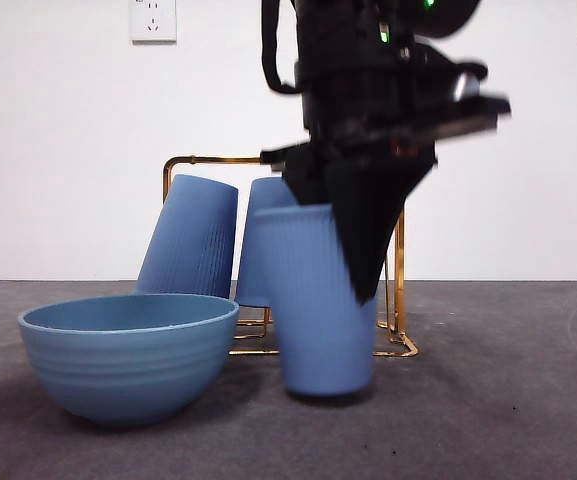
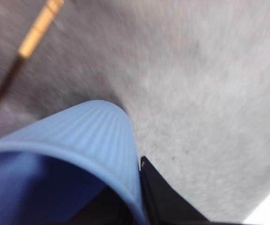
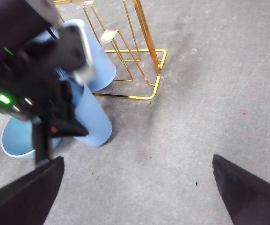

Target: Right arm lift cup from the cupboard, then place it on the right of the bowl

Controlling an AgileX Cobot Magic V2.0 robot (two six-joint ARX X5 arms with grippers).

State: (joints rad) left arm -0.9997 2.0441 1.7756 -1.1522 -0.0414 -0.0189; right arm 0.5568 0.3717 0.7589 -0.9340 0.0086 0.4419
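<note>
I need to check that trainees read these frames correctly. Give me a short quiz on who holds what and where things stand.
1. Which end effector grips the cup by its rim? A) left B) right C) neither
2. True or false: the bowl stands inside the gold rack.
3. How many other cups lean in that rack?

Key:
1. A. The left end effector is shut on the rim, and the right end effector waits open.
2. False. The bowl stands in front of the rack, beside the held cup.
3. Two.
</note>
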